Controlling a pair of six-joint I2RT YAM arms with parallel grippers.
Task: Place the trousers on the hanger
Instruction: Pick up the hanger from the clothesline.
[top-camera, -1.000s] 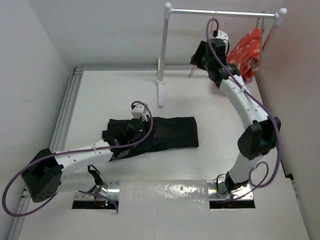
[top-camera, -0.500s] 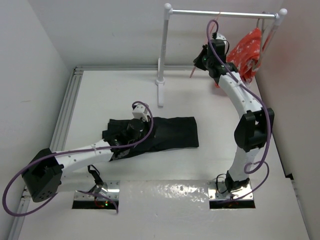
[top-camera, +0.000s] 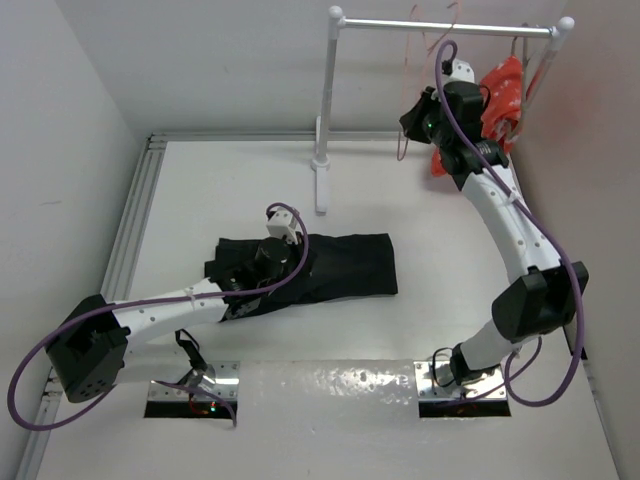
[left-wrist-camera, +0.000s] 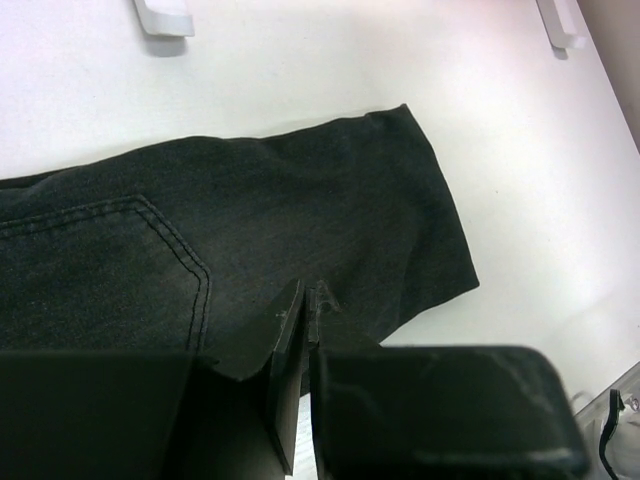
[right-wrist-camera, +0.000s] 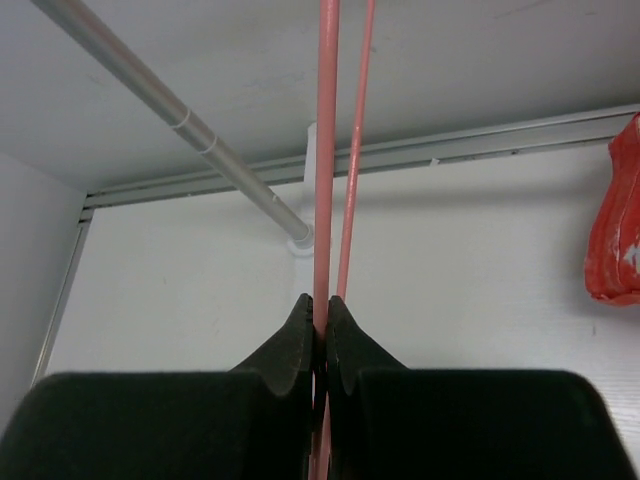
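A white table (top-camera: 430, 250) fills the floor of a white-walled enclosure, with an aluminium track along its left edge. At the back stands a white tubular rail stand (top-camera: 328, 100), and a red-and-white patterned cloth (top-camera: 500, 95) hangs at the right end of its bar.

The black trousers (top-camera: 350, 265) lie folded flat on the table, left of centre and close in front of the stand's foot. The left gripper (top-camera: 238, 272) sits low over their left part. In the left wrist view its fingers (left-wrist-camera: 290, 330) are drawn together with only a thin slit between them, tips down at the dark fabric (left-wrist-camera: 250, 220) just beside a curved line of pocket stitching (left-wrist-camera: 150, 225). Whether any fold is caught between the tips cannot be told.

The right arm reaches up and back towards the bar, and the right gripper (top-camera: 415, 120) is just below it, left of the red cloth. In the right wrist view its two black fingers (right-wrist-camera: 290, 345) are pressed together on a thin pink wire of the hanger (right-wrist-camera: 327, 150), which runs straight up from between the tips. A second pink wire rises just beside the first. From above, the hanger (top-camera: 403, 150) shows only as faint pink lines around the gripper and near the bar. How it sits on the bar cannot be made out.
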